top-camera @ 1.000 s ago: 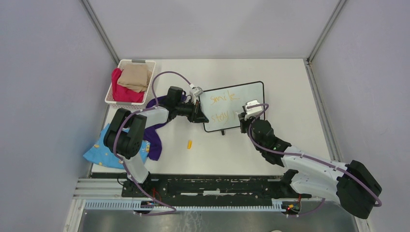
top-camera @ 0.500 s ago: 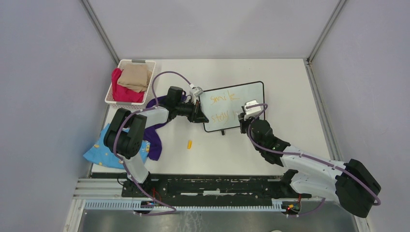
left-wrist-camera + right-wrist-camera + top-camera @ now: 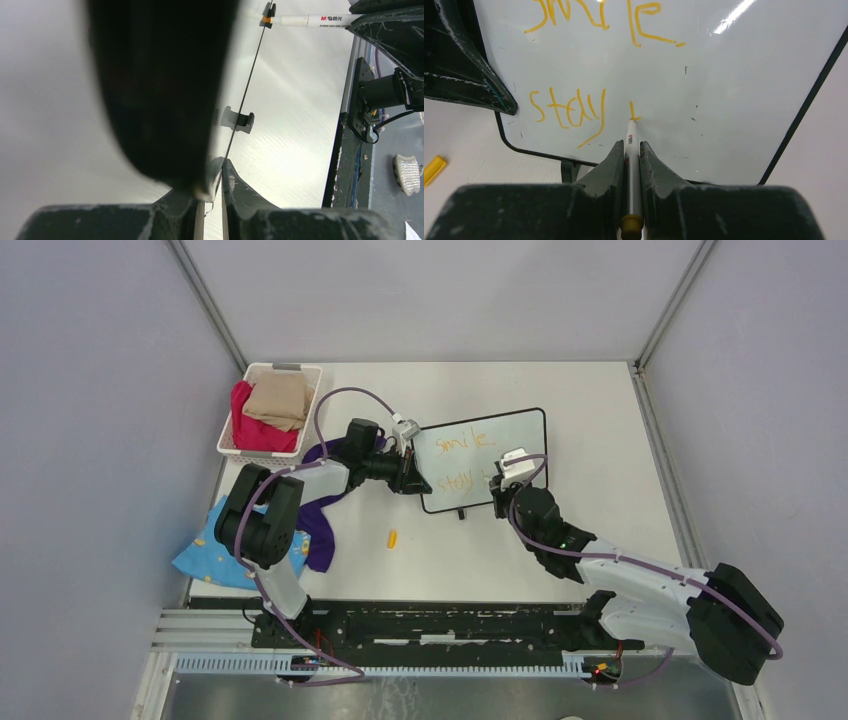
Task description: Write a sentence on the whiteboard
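The whiteboard point(image 3: 520, 435) lies mid-table, black-framed. The sentence in orange reads "smile" point(image 3: 463, 441) above "stay" point(image 3: 455, 480). In the right wrist view, "smile" point(image 3: 599, 15) and "stay" point(image 3: 566, 112) are clear on the whiteboard point(image 3: 734, 90). A short new stroke point(image 3: 634, 114) stands right of "stay". My right gripper point(image 3: 632, 147) is shut on a white marker point(image 3: 632, 135), whose tip touches that stroke. In the top view it point(image 3: 500, 490) is over the board, just right of "stay". My left gripper point(image 3: 412, 478) is shut on the whiteboard's left edge, seen edge-on point(image 3: 240, 110) between its jaws point(image 3: 214, 170).
An orange marker cap point(image 3: 392, 537) lies on the table in front of the board. A white basket point(image 3: 228, 445) with red and tan cloths stands at the back left. A purple cloth point(image 3: 318, 525) and a blue patterned cloth point(image 3: 205, 550) lie at the left.
My right gripper has shifted slightly left with the marker along the lower line. The left arm and the board have not moved.
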Motion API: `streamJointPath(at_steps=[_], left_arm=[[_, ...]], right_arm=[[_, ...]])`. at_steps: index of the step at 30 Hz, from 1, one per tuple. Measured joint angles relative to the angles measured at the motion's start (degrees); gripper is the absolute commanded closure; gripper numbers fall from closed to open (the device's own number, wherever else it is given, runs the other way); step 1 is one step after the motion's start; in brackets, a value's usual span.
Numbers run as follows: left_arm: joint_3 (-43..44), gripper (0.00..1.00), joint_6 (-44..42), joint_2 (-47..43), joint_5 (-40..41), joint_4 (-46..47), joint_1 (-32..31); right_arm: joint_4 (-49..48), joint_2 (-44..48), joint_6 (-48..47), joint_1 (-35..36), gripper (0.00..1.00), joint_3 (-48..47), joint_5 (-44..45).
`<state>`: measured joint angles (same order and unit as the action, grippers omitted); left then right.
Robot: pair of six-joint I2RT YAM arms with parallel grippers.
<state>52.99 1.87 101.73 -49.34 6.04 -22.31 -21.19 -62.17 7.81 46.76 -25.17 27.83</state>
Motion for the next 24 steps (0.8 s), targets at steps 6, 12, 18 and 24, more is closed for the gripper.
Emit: streamJointPath(at_steps=[6,12,18,24], left_arm=[[0.0,0.98,0.0,0.0,0.0,0.0,0.0],[0.0,0.98,0.0,0.0,0.0,0.0,0.0],[0.0,0.98,0.0,0.0,0.0,0.0,0.0],[0.1,0.98,0.0,0.2,0.0,0.0,-0.1]], right_arm=[[0.0,-0.2,0.9,0.0,1.00,0.0,-1.9],[0.9,-0.1,1.2,0.0,1.00,0.0,-1.0],[2.8,0.2,1.6,0.0,1.00,0.0,0.2],[4.6,1.4,1.8,-0.4,1.00,0.0,0.8]])
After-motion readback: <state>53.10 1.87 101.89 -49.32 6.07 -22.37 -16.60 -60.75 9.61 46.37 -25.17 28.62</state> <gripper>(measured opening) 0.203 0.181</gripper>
